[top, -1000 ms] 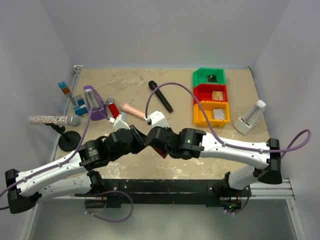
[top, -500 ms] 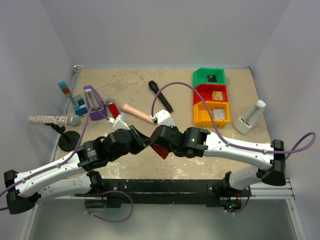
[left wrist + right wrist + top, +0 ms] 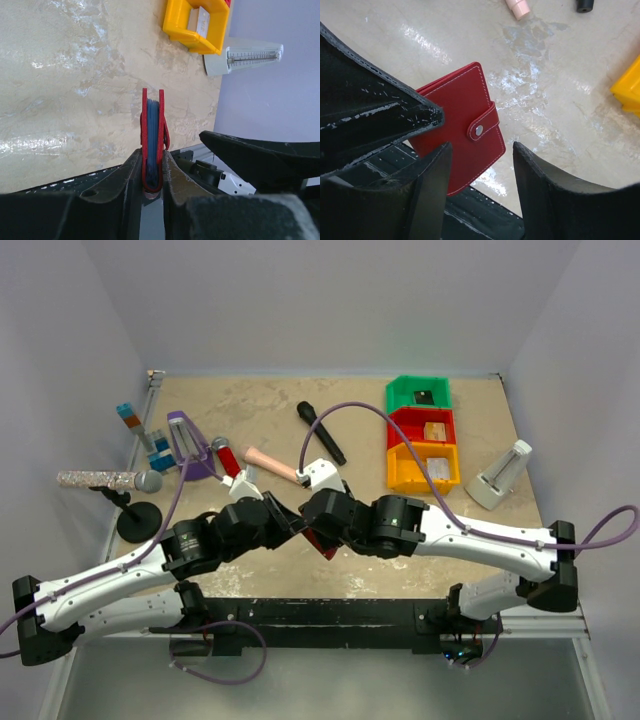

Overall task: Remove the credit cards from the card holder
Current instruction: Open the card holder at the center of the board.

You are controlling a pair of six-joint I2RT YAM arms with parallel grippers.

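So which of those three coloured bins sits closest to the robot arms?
The yellow bin, at the near end of the row. The red bin lies behind it in the middle, and the green bin is farthest back.

Left arm [image 3: 110, 585]: extended from its base at the near left corner, angled inward toward mid-bench, wrist turned right. Left end effector [image 3: 151, 156]: fingers [image 3: 131, 170] nearly closed, clamped on both faces of the card holder [image 3: 152, 125], held edge-on and off the bench.

Right arm [image 3: 480, 540]: extended from the near right corner, angled inward, wrist facing the left wrist at close quarters. Right end effector [image 3: 480, 150]: jaws parted, gripping nothing.
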